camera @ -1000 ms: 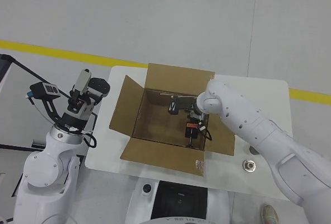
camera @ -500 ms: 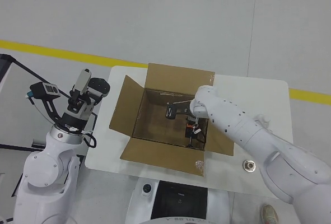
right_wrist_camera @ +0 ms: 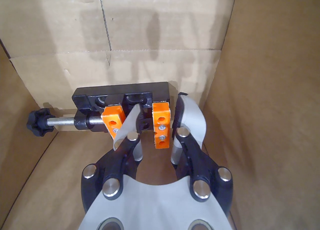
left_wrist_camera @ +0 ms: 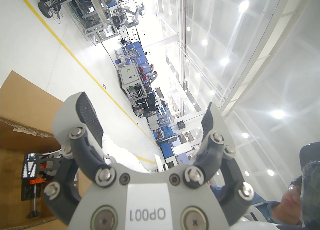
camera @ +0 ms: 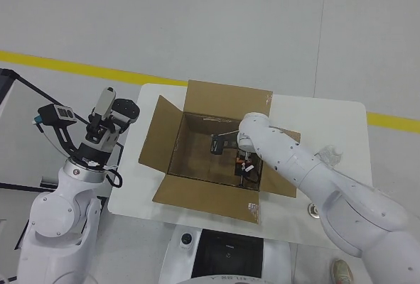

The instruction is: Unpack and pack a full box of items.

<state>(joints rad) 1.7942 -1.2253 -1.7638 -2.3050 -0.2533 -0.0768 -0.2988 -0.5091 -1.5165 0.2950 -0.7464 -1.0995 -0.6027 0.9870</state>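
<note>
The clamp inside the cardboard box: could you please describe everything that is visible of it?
The clamp has a black body, two orange blocks with small holes and screws, and a bare threaded metal rod ending in a black star knob. It lies flat on the floor of the box, close to one wall. The right gripper straddles one orange block: one finger between the two blocks, the other outside it. A gap shows between the inner finger and that block.

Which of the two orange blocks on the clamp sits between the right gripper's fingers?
The orange block farther from the black knob; the other block, nearer the knob, lies outside the right gripper.
</note>
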